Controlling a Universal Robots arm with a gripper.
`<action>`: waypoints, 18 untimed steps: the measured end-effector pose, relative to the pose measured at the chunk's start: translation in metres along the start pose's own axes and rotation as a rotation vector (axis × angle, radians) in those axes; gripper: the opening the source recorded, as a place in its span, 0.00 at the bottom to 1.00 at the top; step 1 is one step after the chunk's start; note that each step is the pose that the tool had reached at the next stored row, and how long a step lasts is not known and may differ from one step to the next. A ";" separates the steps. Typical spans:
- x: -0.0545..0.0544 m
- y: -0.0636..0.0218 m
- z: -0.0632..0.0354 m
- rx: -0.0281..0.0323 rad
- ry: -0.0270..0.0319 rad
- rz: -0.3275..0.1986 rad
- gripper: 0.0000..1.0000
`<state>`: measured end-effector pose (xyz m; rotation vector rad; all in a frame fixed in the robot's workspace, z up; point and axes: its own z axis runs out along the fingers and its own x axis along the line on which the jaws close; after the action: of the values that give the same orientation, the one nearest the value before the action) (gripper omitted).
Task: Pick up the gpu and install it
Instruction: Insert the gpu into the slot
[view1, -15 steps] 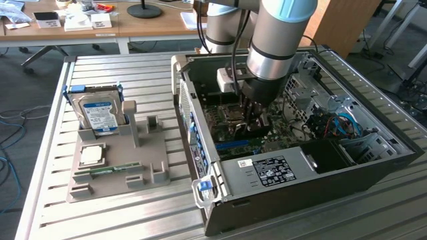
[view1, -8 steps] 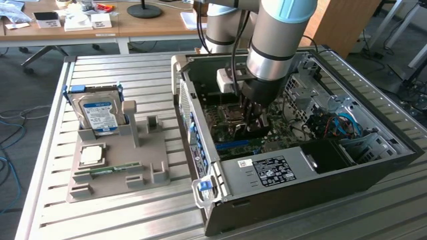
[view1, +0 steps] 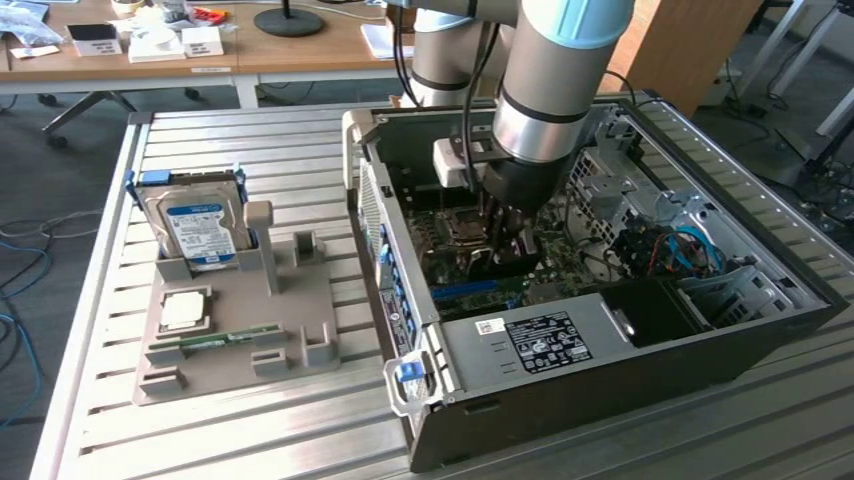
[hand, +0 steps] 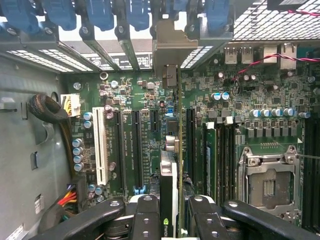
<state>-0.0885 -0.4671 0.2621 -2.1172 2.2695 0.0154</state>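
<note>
Wrist view: we logged the claw (hand: 172, 217) clamped on the gpu (hand: 169, 175), edge-on above the motherboard (hand: 235, 100). We logged the arm (view1: 547, 80) reaching into the open case (view1: 747, 335) on the table (view1: 200, 430).

High exterior; wrist close over motherboard (hand: 145, 90)

Robotics lab.
Robot arm (view1: 554, 60) over an open computer case (view1: 641, 390) on a slatted metal bench (view1: 254, 440); cluttered wooden desks (view1: 300, 55) behind, cables (view1: 19, 250) on floor (view1: 27, 340).
</note>
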 end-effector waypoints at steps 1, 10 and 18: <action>0.000 0.0000 -0.0001 -0.0001 0.0003 0.000 0.27; 0.000 0.0031 0.0001 -0.0001 0.0003 0.000 0.27; 0.000 0.0053 0.0000 -0.0001 0.0003 0.000 0.27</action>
<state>-0.0938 -0.4671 0.2620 -2.1172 2.2697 0.0152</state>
